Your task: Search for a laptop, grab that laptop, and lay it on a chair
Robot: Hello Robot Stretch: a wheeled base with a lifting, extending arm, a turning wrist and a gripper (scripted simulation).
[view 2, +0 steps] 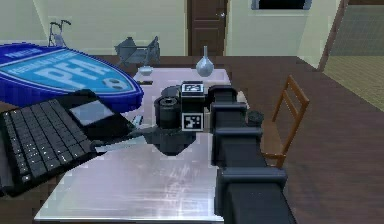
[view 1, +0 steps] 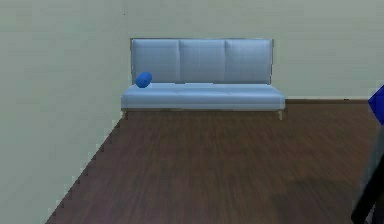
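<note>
Pale blue three-seat sofa (view 1: 203, 75) against wall, round blue cushion (view 1: 144, 79) on one end; dark wood floor (view 1: 220, 165). Pale worktop (view 2: 150, 185); grey-blue vase (view 2: 204, 66) at far edge; dark door (view 2: 207, 18) beyond.

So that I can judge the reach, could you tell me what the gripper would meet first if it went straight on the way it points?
The gripper points toward the arm side view's left, so it would likely meet the open laptop first; whether they touch now cannot be told.
</note>
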